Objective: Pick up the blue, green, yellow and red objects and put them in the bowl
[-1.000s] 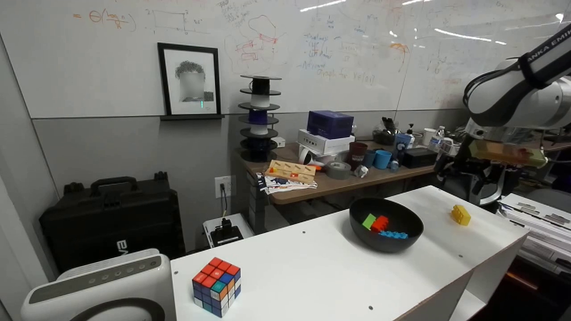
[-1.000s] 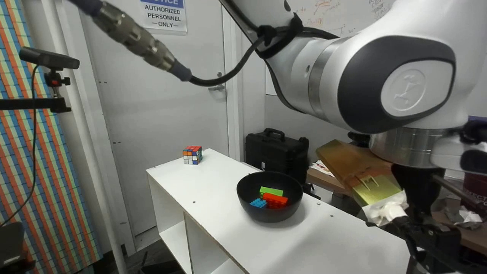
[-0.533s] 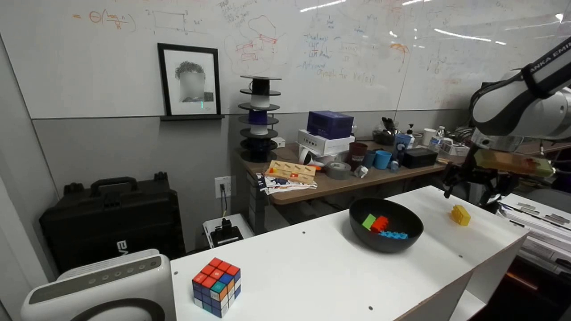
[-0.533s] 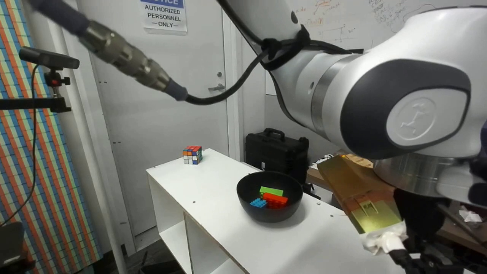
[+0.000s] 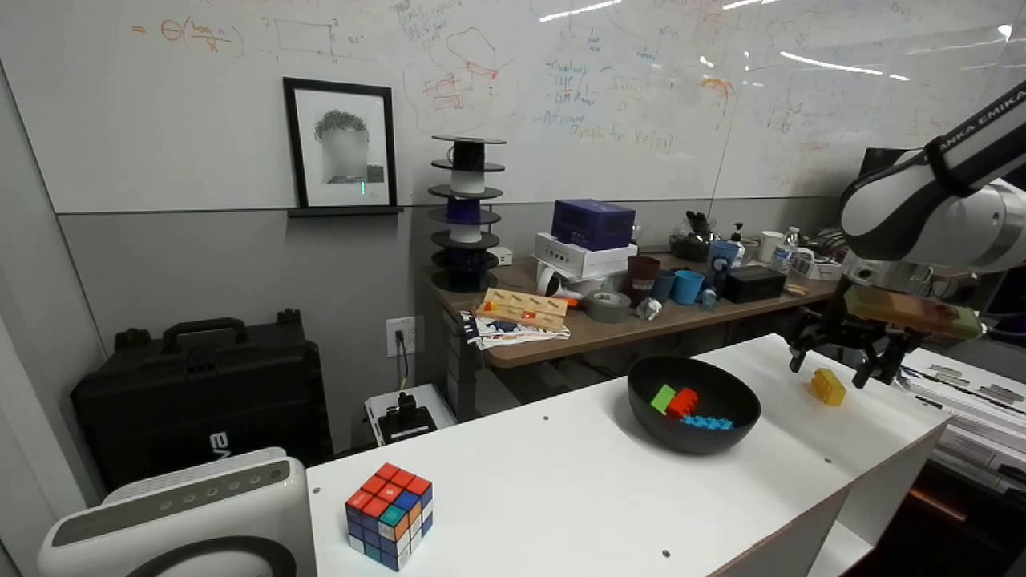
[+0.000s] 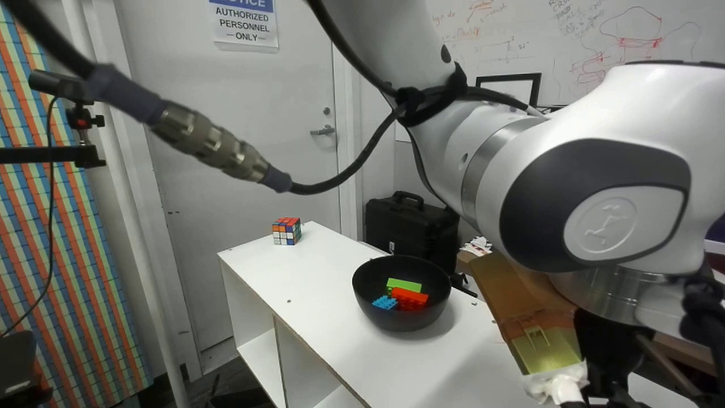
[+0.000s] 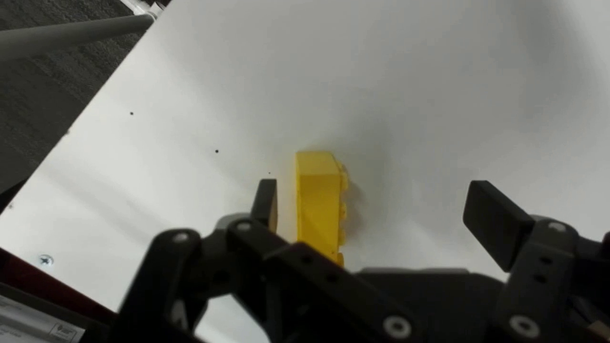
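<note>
The round black bowl (image 6: 399,322) stands upright. Bunched inside it lie the green block (image 6: 404,284), the red block (image 6: 410,297) and the blue block (image 6: 385,302), its studs showing. The yellow block (image 7: 318,205) (on its side, studs facing sideways) lies outside the bowl, apart from its rim.

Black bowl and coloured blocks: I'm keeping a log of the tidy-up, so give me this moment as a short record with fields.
container: black bowl, upright on the white table
inside it: green block, red block, blue block
outside it: yellow block, on the white table, studs facing sideways
tool: open; in the wrist view the yellow block shows within its opening, off-centre, with a gap on each side
other item: puzzle cube, on the white table, apart from the black bowl
left to do: yellow block into the black bowl
</note>
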`<state>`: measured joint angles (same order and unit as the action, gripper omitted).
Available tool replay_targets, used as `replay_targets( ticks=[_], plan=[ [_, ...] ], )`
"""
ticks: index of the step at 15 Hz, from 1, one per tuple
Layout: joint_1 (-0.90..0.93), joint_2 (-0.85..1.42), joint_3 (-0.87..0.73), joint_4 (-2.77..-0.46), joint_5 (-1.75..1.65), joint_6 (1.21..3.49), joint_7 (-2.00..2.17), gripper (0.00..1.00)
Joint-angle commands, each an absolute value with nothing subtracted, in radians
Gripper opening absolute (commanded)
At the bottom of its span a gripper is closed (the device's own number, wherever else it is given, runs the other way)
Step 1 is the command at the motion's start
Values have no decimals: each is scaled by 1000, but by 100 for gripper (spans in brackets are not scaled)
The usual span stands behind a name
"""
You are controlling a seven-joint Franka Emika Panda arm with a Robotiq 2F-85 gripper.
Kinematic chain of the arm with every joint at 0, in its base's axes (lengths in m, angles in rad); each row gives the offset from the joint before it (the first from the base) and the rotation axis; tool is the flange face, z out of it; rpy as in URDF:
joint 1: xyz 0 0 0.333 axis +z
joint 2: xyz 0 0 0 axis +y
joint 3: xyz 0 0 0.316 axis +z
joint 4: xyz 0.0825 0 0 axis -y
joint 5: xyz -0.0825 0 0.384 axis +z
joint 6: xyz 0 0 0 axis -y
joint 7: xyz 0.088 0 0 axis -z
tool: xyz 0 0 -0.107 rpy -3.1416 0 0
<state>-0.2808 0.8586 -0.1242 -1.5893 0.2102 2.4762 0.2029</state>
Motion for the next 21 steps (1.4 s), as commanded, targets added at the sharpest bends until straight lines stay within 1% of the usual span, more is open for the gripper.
replay_targets(
  ticks=[1, 8, 9, 10, 12, 13, 14, 15, 16, 17, 19, 20, 21],
  plan=[
    [-286, 850, -130, -1586, 207, 2471, 171, 100],
    [-286, 919, -153, -1521, 199, 2462, 185, 100],
    [-288, 933, -149, -1503, 202, 2456, 186, 92],
    [-286, 941, -146, -1489, 204, 2454, 190, 72],
    [-276, 955, -147, -1467, 195, 2456, 191, 58],
    [-261, 960, -162, -1463, 181, 2463, 201, 49],
    [-243, 959, -180, -1467, 162, 2467, 213, 42],
    [-231, 955, -194, -1474, 145, 2465, 219, 33],
    [-213, 947, -217, -1487, 118, 2456, 235, 27],
    [-191, 930, -246, -1518, 86, 2465, 251, 18],
    [-166, 906, -289, -1562, 35, 2473, 275, 4],
    [-154, 890, -307, -1590, 17, 2481, 286, 6],
    [-144, 872, -321, -1617, 4, 2490, 296, 7]
  ],
)
